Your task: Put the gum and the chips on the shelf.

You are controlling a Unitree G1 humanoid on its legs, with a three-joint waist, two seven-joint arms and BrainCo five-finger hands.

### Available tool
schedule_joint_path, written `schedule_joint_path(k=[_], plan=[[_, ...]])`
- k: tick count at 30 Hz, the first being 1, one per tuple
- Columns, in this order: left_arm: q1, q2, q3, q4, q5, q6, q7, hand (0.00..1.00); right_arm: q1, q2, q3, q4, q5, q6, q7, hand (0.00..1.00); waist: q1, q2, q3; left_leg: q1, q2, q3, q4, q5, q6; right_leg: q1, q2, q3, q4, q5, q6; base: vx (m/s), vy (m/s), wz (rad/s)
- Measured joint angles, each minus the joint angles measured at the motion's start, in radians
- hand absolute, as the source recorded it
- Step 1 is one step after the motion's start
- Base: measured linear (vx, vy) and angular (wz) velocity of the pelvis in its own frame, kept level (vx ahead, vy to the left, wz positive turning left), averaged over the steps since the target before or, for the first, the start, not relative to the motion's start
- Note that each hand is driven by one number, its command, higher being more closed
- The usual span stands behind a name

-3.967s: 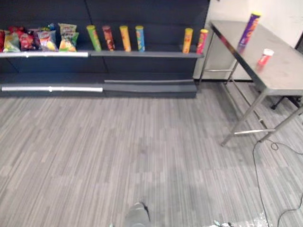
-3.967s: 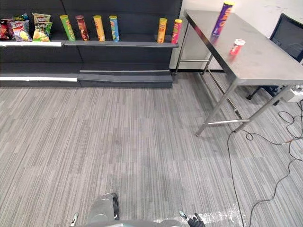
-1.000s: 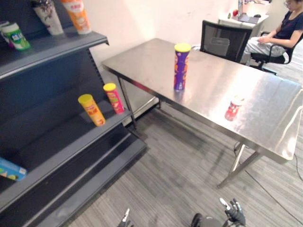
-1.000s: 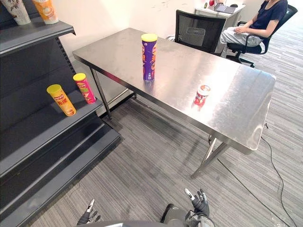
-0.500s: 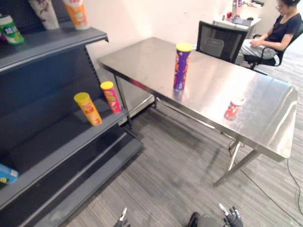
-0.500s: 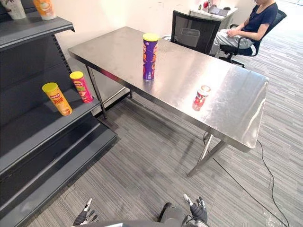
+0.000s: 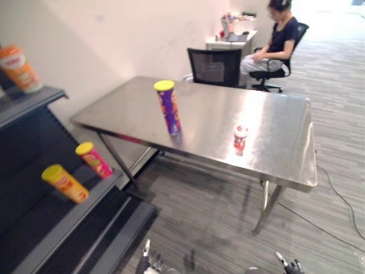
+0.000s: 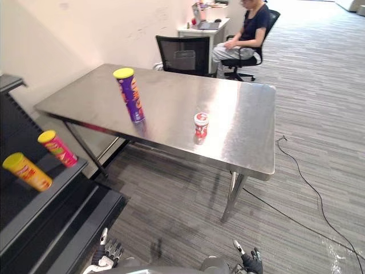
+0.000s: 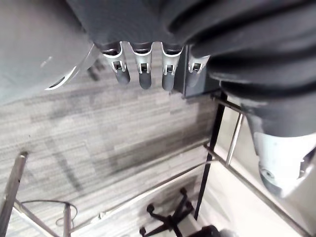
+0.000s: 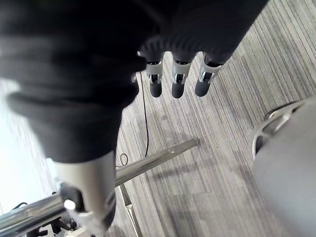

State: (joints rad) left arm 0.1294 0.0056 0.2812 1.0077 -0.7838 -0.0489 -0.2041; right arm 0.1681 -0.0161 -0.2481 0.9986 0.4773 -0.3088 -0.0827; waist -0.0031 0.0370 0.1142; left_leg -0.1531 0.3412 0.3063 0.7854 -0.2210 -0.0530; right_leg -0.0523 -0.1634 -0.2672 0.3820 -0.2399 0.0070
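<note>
A tall purple chips tube (image 7: 169, 107) with a yellow lid stands on the steel worktop (image 7: 279, 125), with a small red-and-white gum canister (image 7: 240, 139) apart to its right. The left robot hand (image 9: 144, 74) and right robot hand (image 10: 178, 84) hang released, empty.

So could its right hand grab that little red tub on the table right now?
Probably not yet. The right hand hangs low and open, well short of the table; the red tub stands up on top. Nothing blocks the way, though.

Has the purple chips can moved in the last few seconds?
No. The purple chips can stands at the same spot on the steel table, same side of the red gum tub; the camera shifted.
</note>
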Motion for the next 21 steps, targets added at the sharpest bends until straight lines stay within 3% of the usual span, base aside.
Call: schedule_joint_path(k=[3, 4, 5, 7, 11, 16, 21], plan=[[-0.001, -0.006, 0.002, 0.009, 0.006, 0.001, 0.003, 0.00, 0.001, 0.002, 0.000, 0.000, 0.000, 0.000, 0.001, 0.00, 0.009, 0.001, 0.000, 0.040, -0.061, -0.103, -0.397, 0.050, 0.006, 0.000, -0.003, 0.108, 0.006, -0.012, 0.047, 0.28, 0.308, -1.04], [0.000, -0.015, 0.005, 0.023, 0.013, 0.000, 0.004, 0.00, 0.003, -0.006, 0.000, 0.004, 0.000, 0.001, 0.001, 0.00, 0.013, 0.005, 0.001, 0.063, -0.081, -0.150, -0.479, 0.104, -0.050, -0.001, -0.001, 0.153, 0.013, -0.018, 0.084, 0.22, 0.296, -0.85], [0.002, -0.008, 0.015, 0.030, 0.014, 0.001, 0.004, 0.00, 0.005, -0.003, -0.001, 0.010, 0.001, 0.003, 0.001, 0.00, 0.012, 0.006, -0.001, 0.083, -0.089, -0.130, -0.483, 0.091, -0.070, 0.003, -0.007, 0.172, 0.008, -0.015, 0.096, 0.29, 0.310, -0.76], [-0.001, 0.020, 0.021, 0.038, 0.026, 0.005, 0.012, 0.00, 0.023, 0.022, -0.005, 0.013, 0.001, 0.002, 0.006, 0.00, 0.006, -0.034, -0.017, 0.101, -0.135, -0.068, -0.485, 0.063, -0.058, 0.026, -0.050, 0.215, -0.073, 0.016, 0.140, 0.28, 0.274, -0.41], [-0.015, 0.040, 0.019, 0.070, 0.111, 0.021, 0.027, 0.00, 0.015, 0.047, -0.041, 0.045, 0.001, -0.004, 0.002, 0.00, 0.004, -0.058, -0.031, 0.127, -0.184, -0.034, -0.518, 0.053, -0.049, 0.059, -0.085, 0.216, -0.169, 0.086, 0.159, 0.23, 0.211, -0.21], [-0.011, 0.042, -0.065, 0.118, 0.248, 0.028, 0.077, 0.00, 0.012, 0.025, -0.059, 0.086, -0.007, -0.031, -0.001, 0.00, 0.002, -0.028, -0.054, 0.215, -0.188, 0.017, -0.609, 0.056, -0.051, 0.095, -0.076, 0.211, -0.248, 0.148, 0.164, 0.14, 0.046, -0.35], [-0.010, 0.042, -0.120, 0.146, 0.254, -0.018, 0.178, 0.00, 0.009, 0.004, -0.060, 0.123, -0.008, -0.041, -0.029, 0.00, -0.009, -0.023, -0.065, 0.229, -0.187, 0.012, -0.646, 0.067, -0.056, 0.101, -0.065, 0.189, -0.300, 0.183, 0.156, 0.03, -0.016, -0.18]])
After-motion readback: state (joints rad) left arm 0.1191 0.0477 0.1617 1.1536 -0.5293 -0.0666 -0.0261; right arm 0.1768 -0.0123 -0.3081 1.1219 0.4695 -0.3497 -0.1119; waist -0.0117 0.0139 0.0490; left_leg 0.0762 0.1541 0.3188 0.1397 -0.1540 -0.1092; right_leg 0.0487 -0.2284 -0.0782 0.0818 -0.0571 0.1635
